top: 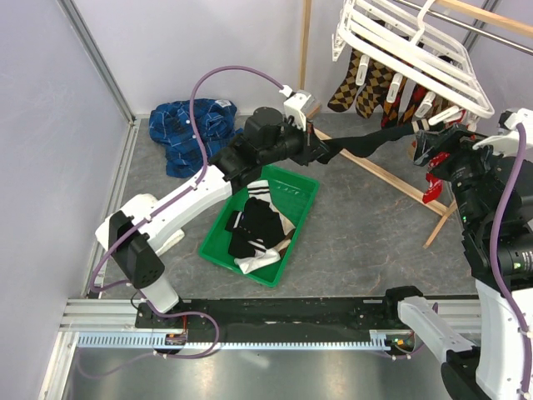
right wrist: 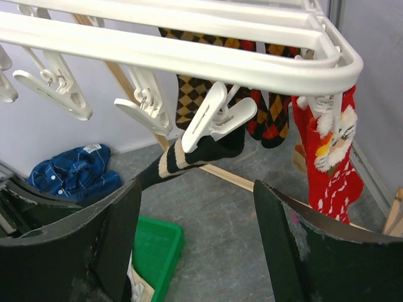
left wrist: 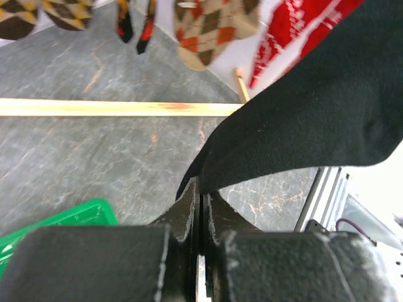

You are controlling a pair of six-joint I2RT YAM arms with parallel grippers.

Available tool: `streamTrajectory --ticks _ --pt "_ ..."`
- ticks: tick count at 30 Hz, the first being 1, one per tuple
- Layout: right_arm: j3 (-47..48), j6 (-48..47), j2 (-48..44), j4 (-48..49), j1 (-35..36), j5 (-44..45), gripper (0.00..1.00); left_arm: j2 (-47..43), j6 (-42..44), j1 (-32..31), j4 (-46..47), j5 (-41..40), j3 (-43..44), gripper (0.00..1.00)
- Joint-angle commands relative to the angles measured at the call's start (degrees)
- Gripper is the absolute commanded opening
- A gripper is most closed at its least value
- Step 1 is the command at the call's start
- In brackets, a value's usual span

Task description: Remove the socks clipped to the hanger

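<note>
A black sock (top: 366, 143) with tan stripes at the cuff (right wrist: 182, 160) stretches from a white clip (right wrist: 214, 119) on the hanger (top: 416, 58) down to my left gripper (top: 321, 150). That gripper (left wrist: 203, 189) is shut on the sock's far end (left wrist: 315, 113). My right gripper (right wrist: 196, 207) stands open just below the clip, its fingers (right wrist: 119, 233) apart from the sock. Brown argyle socks (top: 366, 83) and a red patterned sock (right wrist: 330, 157) hang from other clips. More socks lie in the green tray (top: 304, 187).
A wooden stand foot (top: 391, 175) runs across the grey floor under the hanger. Crumpled blue cloth (top: 193, 133) lies at the back left. Empty clips (right wrist: 56, 94) dangle from the hanger frame (right wrist: 189, 56). Walls close in on the left and back.
</note>
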Motion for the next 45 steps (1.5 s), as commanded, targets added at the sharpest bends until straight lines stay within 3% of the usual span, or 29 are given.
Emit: streamTrajectory --ticks 1,11,25,29,33,40,45 --pt "0.29 0.28 0.42 -1.31 0.21 -1.92 0.80 -3.55 -3.15 1.54 -0.70 -0.34 -0.13 0.02" --pt "-3.66 3.88 1.21 -0.87 0.21 -5.78 0.86 -4.60 -2.62 1.54 -2.10 0.10 -0.30 0.02" --pt "-20.54 7.14 -5.55 6.76 -1.19 -17.12 0.93 -5.04 -1.91 1.54 -2.98 -0.34 -1.01 0.02" --pt "-21.68 8.28 -6.17 10.80 -4.97 -20.54 0.94 -5.13 -1.91 1.63 -3.33 0.01 -1.01 0.02" --pt "-23.35 11.88 -5.12 16.17 -11.64 -29.58 0.95 -5.04 -2.09 1.63 -3.86 0.62 -0.05 0.02" --pt "-26.77 19.33 -5.55 27.48 -28.69 -51.09 0.97 -5.48 -1.65 1.63 -5.09 0.89 0.66 0.02" --pt "-24.85 20.15 -4.85 29.80 -31.43 -56.06 0.98 -5.31 -1.65 1.63 -5.36 0.97 0.31 0.02"
